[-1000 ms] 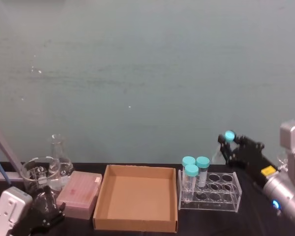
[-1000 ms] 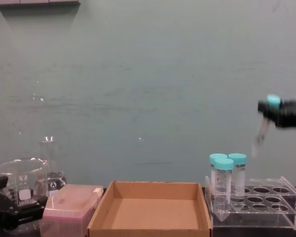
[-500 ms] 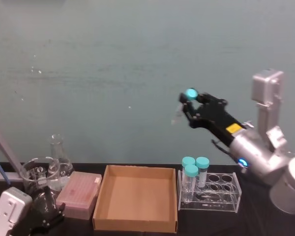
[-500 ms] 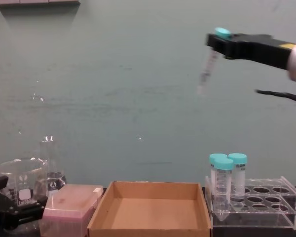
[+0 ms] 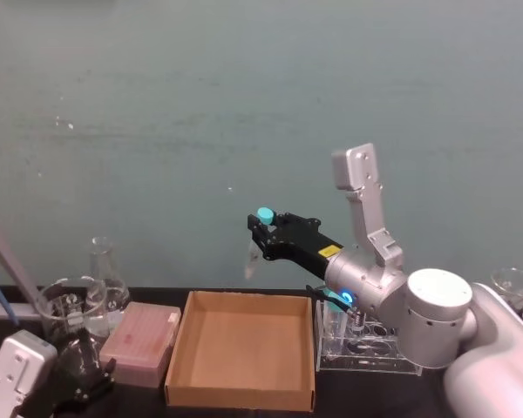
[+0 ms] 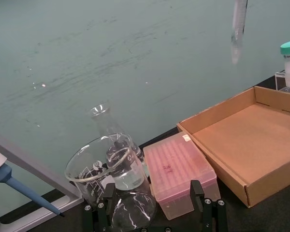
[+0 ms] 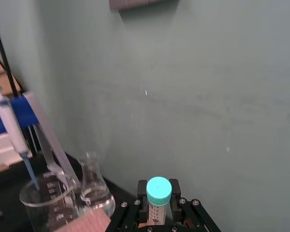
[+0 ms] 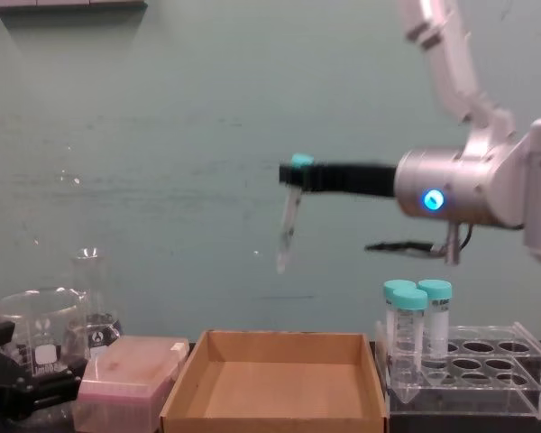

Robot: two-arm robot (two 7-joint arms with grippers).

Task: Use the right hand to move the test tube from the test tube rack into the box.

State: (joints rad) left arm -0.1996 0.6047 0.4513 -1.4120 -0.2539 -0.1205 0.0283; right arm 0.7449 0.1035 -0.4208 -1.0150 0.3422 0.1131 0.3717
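My right gripper [image 5: 263,237] is shut on the test tube [image 5: 254,255] just under its small teal cap [image 7: 158,189]. The slim clear tube [image 8: 288,225] hangs tilted, tip down, well above the box [image 8: 275,417]. The box [image 5: 241,344] is a shallow brown cardboard tray with nothing in it. To its right stands the clear test tube rack [image 8: 487,379], partly behind my right arm in the head view. The tube's tip [image 6: 238,26] also shows above the box [image 6: 251,135] in the left wrist view. My left gripper [image 6: 154,212] rests open at the table's near left.
Three wider teal-capped tubes [image 8: 415,311] stand in the rack's left end. A pink translucent box [image 5: 141,344] lies left of the cardboard box. To its left are a glass beaker [image 5: 68,306] and a conical flask [image 5: 106,274]. A teal wall rises close behind the table.
My right arm has swung left with the test tube, from high above the rack to over the box. The left arm has not moved.
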